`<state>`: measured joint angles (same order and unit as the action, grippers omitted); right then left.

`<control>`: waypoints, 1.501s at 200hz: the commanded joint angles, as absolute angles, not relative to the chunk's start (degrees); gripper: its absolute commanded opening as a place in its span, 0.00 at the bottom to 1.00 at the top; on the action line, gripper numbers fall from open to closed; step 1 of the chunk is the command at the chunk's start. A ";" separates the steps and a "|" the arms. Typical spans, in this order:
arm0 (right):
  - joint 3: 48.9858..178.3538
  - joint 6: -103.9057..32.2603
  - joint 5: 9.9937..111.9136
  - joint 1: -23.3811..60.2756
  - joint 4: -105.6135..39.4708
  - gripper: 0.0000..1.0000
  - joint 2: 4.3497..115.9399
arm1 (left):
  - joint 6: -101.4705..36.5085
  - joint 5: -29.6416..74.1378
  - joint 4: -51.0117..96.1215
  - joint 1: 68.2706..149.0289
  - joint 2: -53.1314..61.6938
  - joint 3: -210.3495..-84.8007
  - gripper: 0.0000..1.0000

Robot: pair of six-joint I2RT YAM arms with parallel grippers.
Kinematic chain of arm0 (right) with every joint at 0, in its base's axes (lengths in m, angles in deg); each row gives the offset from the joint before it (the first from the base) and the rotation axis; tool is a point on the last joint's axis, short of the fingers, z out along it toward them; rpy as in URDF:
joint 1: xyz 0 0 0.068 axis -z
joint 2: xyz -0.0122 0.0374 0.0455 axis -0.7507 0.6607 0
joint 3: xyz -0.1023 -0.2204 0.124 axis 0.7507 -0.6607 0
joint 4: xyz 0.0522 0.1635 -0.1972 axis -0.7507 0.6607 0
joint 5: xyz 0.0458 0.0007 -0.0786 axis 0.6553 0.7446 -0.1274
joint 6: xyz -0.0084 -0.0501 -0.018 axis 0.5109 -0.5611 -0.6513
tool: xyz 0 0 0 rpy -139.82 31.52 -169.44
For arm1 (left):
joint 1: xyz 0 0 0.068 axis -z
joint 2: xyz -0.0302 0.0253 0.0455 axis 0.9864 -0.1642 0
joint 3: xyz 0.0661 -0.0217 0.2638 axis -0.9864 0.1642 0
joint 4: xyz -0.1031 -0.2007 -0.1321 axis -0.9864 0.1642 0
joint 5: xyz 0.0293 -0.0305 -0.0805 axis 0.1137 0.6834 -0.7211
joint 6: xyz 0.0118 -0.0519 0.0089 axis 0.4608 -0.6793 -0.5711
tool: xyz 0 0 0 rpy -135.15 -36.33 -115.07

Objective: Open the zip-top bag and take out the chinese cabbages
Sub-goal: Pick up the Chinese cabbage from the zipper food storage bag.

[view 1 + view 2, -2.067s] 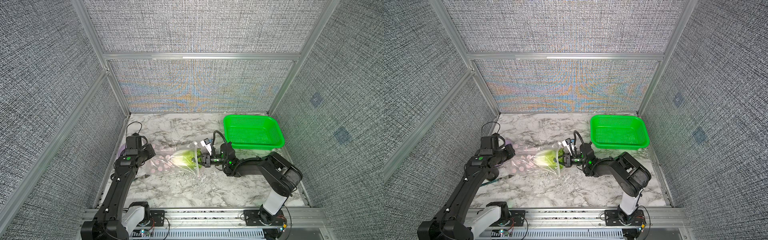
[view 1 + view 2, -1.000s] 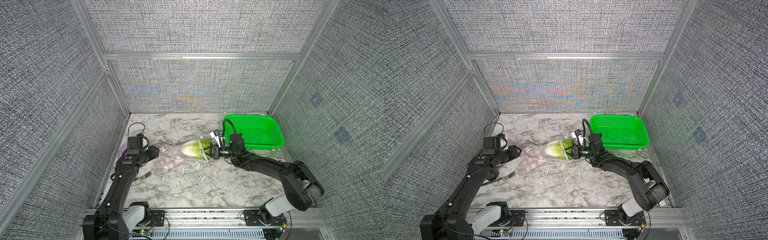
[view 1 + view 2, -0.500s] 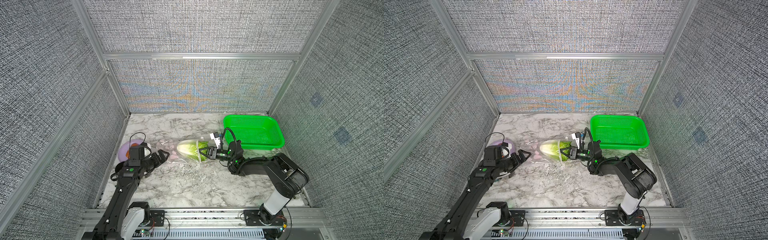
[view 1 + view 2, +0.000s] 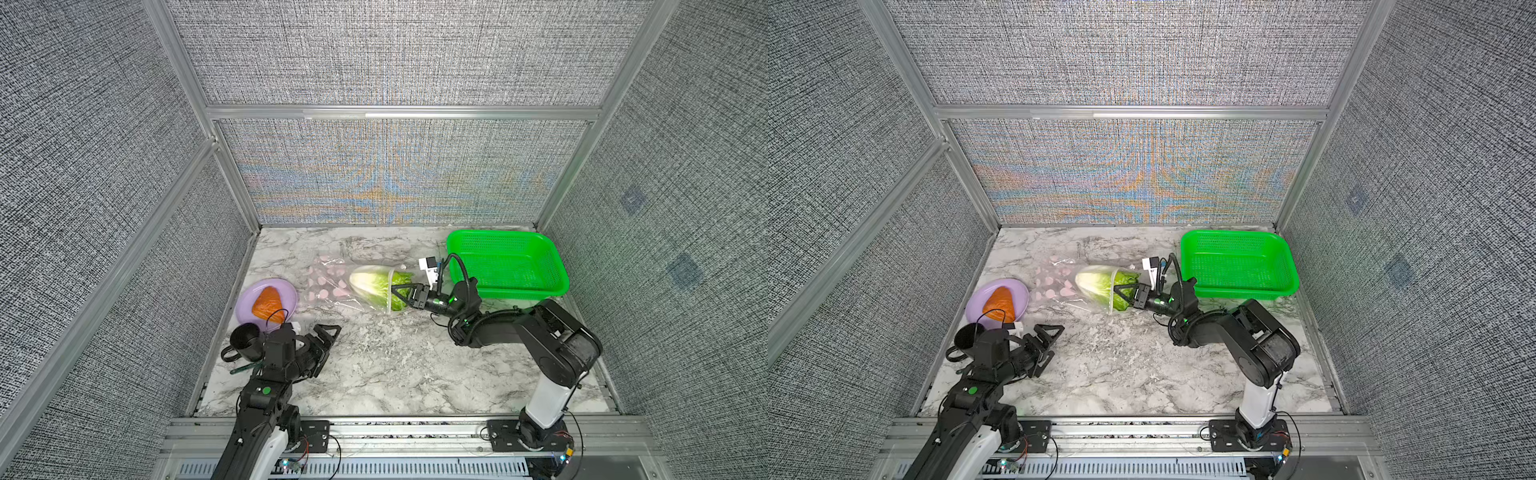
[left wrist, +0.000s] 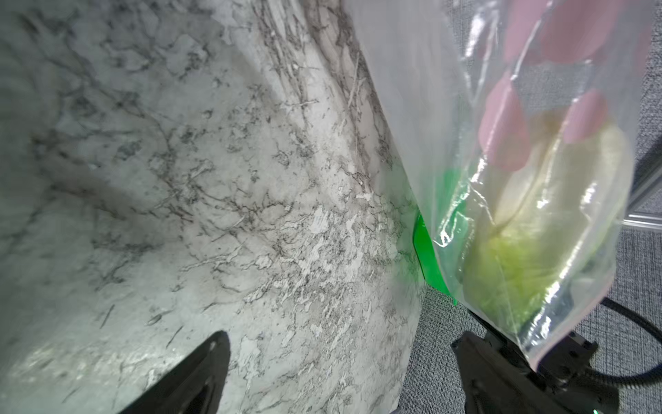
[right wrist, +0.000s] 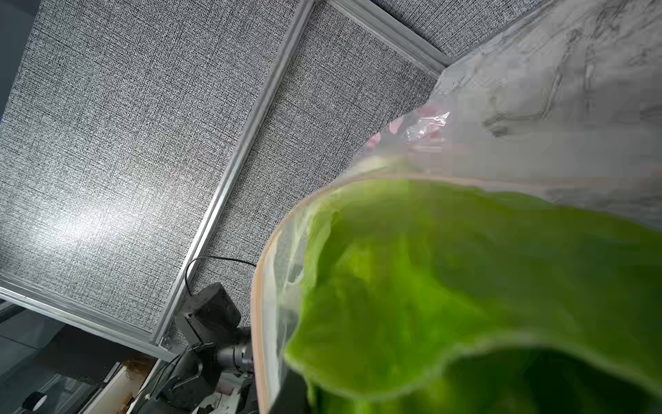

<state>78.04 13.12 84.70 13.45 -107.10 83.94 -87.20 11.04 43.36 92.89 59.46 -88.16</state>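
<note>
The zip-top bag is held up above the marble, dotted end to the left and open mouth to the right. The chinese cabbage lies mostly inside it, with green leaf tips poking out of the mouth. My right gripper is at that mouth, shut on the leafy end. In the right wrist view the green leaf fills the lower right of the frame inside the bag's rim and hides the fingers. My left gripper stands open and empty near the front left, apart from the bag.
A green basket stands at the back right, close behind my right wrist. A purple plate with an orange wedge and a black mug sit at the left, beside my left arm.
My left gripper opened, let go of the bag's dotted end and drew back toward the front left. The right gripper stayed shut at the bag's mouth.
</note>
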 commanded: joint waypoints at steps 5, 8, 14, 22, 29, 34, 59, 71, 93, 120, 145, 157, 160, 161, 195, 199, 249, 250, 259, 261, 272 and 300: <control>78.32 15.14 83.06 12.57 -112.43 0.00 83.71 | -90.41 15.74 35.20 94.68 55.44 -89.06 1.00; 78.31 15.23 83.06 12.54 -112.46 0.00 83.63 | -90.45 16.02 34.30 94.97 54.55 -89.29 1.00; 78.16 15.33 83.06 12.43 -112.52 0.00 83.55 | -90.34 16.47 32.41 95.56 52.81 -89.89 1.00; 77.96 15.38 83.18 12.27 -112.59 0.00 83.33 | -89.87 17.07 30.80 96.29 50.11 -91.06 1.00; 77.72 15.45 83.15 12.18 -112.79 0.00 83.26 | -89.22 17.68 29.60 96.86 47.74 -92.36 1.00; 77.49 15.47 83.14 12.09 -112.95 0.00 83.21 | -88.82 18.01 28.65 97.29 46.55 -93.22 1.00; 76.57 15.79 83.23 12.12 -113.48 0.00 83.10 | -89.39 21.89 22.28 99.73 41.59 -95.30 1.00; 76.17 16.50 83.43 12.14 -114.59 0.00 83.46 | -89.28 24.30 22.06 100.70 40.16 -96.68 1.00; 75.98 18.77 84.17 12.13 -117.23 0.00 84.35 | -89.63 28.70 21.03 101.71 37.97 -97.09 1.00; 75.50 21.54 84.35 12.03 -120.30 0.00 85.23 | -92.80 34.28 15.22 102.98 35.35 -94.12 0.90; 75.29 22.85 84.37 11.92 -120.72 0.00 84.92 | -94.48 36.67 9.87 103.94 32.92 -92.13 0.70; 75.48 23.59 84.46 11.83 -121.04 0.00 84.74 | -94.03 37.03 8.73 104.55 31.51 -92.45 0.62; 75.53 23.77 84.54 11.82 -121.06 0.00 84.67 | -93.89 37.15 8.33 104.70 31.20 -92.47 0.59; 75.60 23.82 84.54 11.82 -121.02 0.00 84.66 | -93.86 37.22 8.17 104.75 31.11 -92.48 0.58; 76.89 25.62 84.42 10.39 -118.94 0.00 84.74 | -92.18 38.54 3.21 105.96 26.99 -93.35 0.15; 76.95 25.88 84.31 10.18 -118.87 0.00 84.74 | -91.89 38.61 2.98 106.05 26.72 -93.57 0.09; 76.35 33.22 82.74 9.98 -116.07 0.00 84.06 | -80.72 40.61 12.09 106.11 28.48 -97.13 0.00; 76.32 33.33 82.72 9.98 -116.06 0.00 84.01 | -80.51 40.67 12.29 106.08 28.61 -97.14 0.00; 76.46 34.40 82.75 10.27 -116.16 0.00 83.77 | -78.34 41.55 14.31 106.09 29.77 -97.29 0.00; 76.46 34.72 82.67 10.29 -116.15 0.00 83.71 | -77.79 41.89 15.06 106.12 30.00 -97.36 0.00; 76.51 36.72 82.45 10.66 -115.80 0.00 83.40 | -75.16 43.26 18.48 106.06 31.27 -97.75 0.00; 76.84 41.58 82.31 11.81 -117.26 0.00 83.19 | -72.12 46.34 23.40 106.06 34.18 -96.64 0.00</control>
<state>76.18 35.48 83.30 11.04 -114.79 83.55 -77.78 42.20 16.71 106.07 32.55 -97.34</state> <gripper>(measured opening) 0.088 0.066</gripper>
